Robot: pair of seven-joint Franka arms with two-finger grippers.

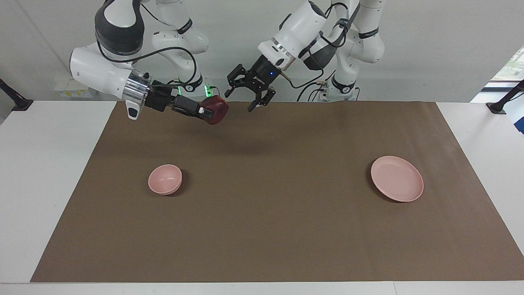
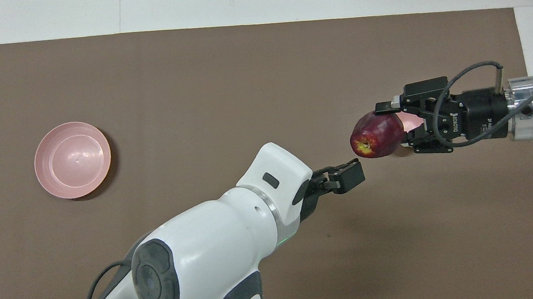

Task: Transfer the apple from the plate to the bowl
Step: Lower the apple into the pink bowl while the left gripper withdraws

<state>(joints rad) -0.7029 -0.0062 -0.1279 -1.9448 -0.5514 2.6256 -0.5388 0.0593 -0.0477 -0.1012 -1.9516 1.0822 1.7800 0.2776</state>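
My right gripper [image 1: 207, 110] is shut on the dark red apple [image 1: 217, 110] and holds it high above the brown mat, toward the right arm's end. In the overhead view the right gripper [image 2: 394, 126] and the apple [image 2: 375, 137] cover most of the small pink bowl [image 2: 409, 121]. The bowl [image 1: 165, 179] stands empty on the mat. The wide pink plate [image 1: 397, 178] lies empty toward the left arm's end; it also shows in the overhead view [image 2: 72, 160]. My left gripper [image 1: 247, 99] is open and empty, in the air beside the apple, and shows in the overhead view [image 2: 350, 177].
The brown mat [image 1: 262, 229] covers most of the white table. Nothing else stands on it besides the bowl and the plate. The left arm's white body fills the lower middle of the overhead view [image 2: 217, 248].
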